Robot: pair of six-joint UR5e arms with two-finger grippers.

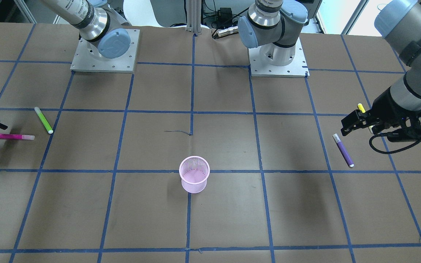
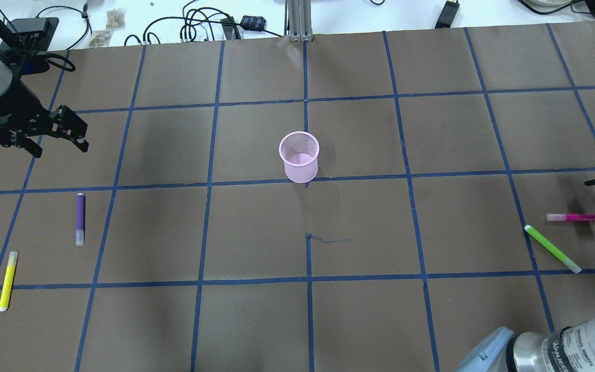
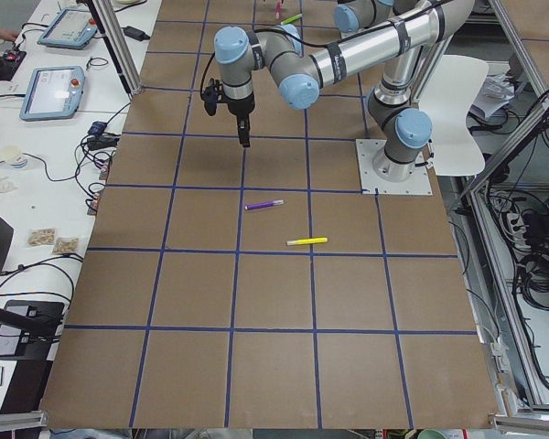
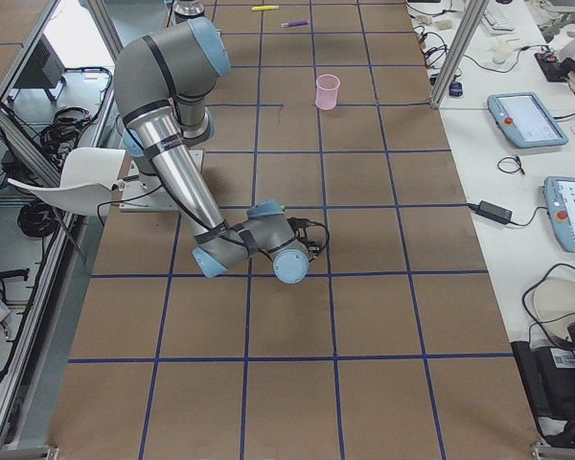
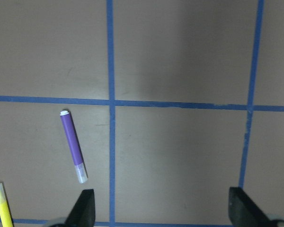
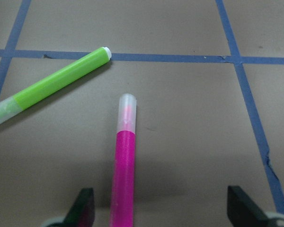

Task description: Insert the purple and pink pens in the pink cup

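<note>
Progress: nothing inserted yet. The pink wire-mesh cup (image 2: 299, 156) stands upright near the middle of the brown paper-covered table with blue tape grid (image 2: 256, 232), and looks empty from above.

Purple pen with clear cap (image 2: 80, 218): flat on the table on the robot's left, well apart from the cup. Left gripper (image 5: 163, 213) hangs spread wide and holds nothing. In its wrist view the pen lies ahead and off to one side, outside the fingers, so alignment and descent are both left to do.

Magenta-pink pen with clear cap (image 6: 124, 161): flat on the table at the far right, just beside a lime-green pen (image 6: 52, 85), not touching it. Right gripper (image 6: 164, 210) is low and released, its fingers straddling the pen's coloured end. The pen runs close to one finger; contact cannot be told from this angle.

A yellow pen (image 2: 7, 280) lies near the purple one; not wanted.

Judgement: right side is about ready to close; both lifts, carries and drops remain.
</note>
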